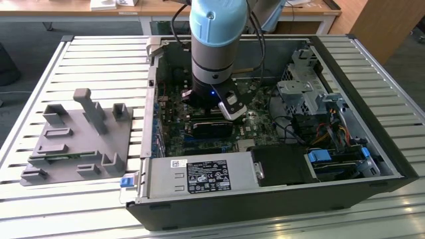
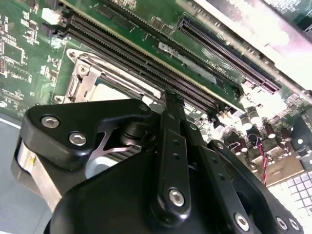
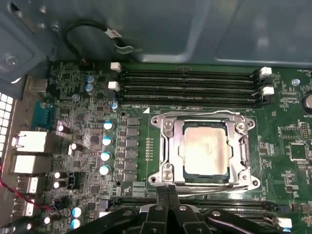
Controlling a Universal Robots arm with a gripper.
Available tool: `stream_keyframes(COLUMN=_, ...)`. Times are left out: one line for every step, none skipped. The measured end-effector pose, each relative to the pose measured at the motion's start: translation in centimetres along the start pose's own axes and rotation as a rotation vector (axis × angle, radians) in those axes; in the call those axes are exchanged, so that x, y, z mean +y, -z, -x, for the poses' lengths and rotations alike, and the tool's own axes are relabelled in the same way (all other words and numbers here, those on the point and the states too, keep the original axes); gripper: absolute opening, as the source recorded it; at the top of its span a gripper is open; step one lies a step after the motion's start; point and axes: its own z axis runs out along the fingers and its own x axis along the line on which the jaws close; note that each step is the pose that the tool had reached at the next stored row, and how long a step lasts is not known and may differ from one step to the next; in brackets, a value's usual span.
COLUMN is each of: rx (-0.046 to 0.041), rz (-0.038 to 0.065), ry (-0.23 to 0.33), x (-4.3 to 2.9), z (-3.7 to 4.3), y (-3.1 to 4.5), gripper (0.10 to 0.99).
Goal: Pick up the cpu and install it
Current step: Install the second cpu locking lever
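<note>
The cpu [image 3: 204,150] already sits inside its metal socket frame [image 3: 165,146] on the motherboard [image 3: 87,146], below the rows of memory slots [image 3: 187,87] — seated, it seems. The gripper [image 3: 167,189] hangs just beside the frame's near edge, its fingers pressed together on nothing. I judge the placing largely done — whether the frame is latched I cannot tell.

A slatted metal table [image 1: 371,64] stands before wooden desks [image 1: 166,9] on grey floor [image 1: 40,35].
</note>
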Motion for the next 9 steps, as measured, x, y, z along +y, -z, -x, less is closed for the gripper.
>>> stream_keyframes(rx=-0.0002, rz=0.001, ry=0.0, x=-0.11, z=-0.06, y=-0.07, gripper=0.106)
stream_keyframes(rx=-0.0003, rz=0.002, ry=0.0, x=-0.17, z=-0.15, y=-0.13, gripper=0.106)
stream_keyframes(rx=-0.0006, rz=0.005, ry=0.0, x=-0.21, z=-0.23, y=-0.19, gripper=0.106)
stream_keyframes(rx=-0.0009, rz=0.01, ry=0.0, x=-0.22, z=-0.31, y=-0.23, gripper=0.106)
stream_keyframes(rx=-0.0011, rz=0.017, ry=0.0, x=-0.23, z=-0.4, y=-0.27, gripper=0.106)
stream_keyframes(rx=-0.0012, rz=0.024, ry=0.0, x=-0.25, z=-0.42, y=-0.32, gripper=0.106)
stream_keyframes(rx=-0.0012, rz=0.029, ry=0.0, x=-0.26, z=-0.43, y=-0.39, gripper=0.106)
stream_keyframes(rx=-0.0013, rz=0.034, ry=0.0, x=-0.29, z=-0.44, y=-0.47, gripper=0.106)
stream_keyframes(rx=-0.0015, rz=0.039, ry=0.0, x=-0.3, z=-0.44, y=-0.55, gripper=0.106)
